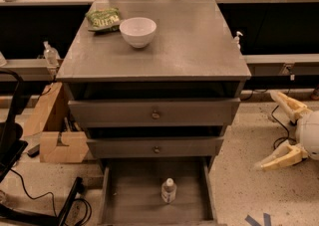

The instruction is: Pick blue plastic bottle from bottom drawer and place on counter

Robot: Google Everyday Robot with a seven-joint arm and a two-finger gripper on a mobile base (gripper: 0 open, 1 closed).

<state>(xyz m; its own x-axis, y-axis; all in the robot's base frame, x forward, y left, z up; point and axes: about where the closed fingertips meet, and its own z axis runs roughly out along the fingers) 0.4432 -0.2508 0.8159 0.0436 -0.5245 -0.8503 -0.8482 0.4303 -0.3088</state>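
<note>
1. Cardboard box (55, 138) on the floor, left of the grey cabinet.
2. Counter (199, 46) carries a green snack bag (103, 19) at the back-left, with a white bowl (138, 31) just beside it on the right.
3. Under the counter, two knob drawers (155, 114), one above the other.
4. Bottom drawer (129, 195) is pulled out. The blue plastic bottle (168, 190) stands upright inside, about mid-drawer, white cap up, clear of the side walls.
5. Hand (265, 129) is right of the cabinet, low over the speckled floor and well apart from the bottle - fingers spread wide, gripping nothing.
</note>
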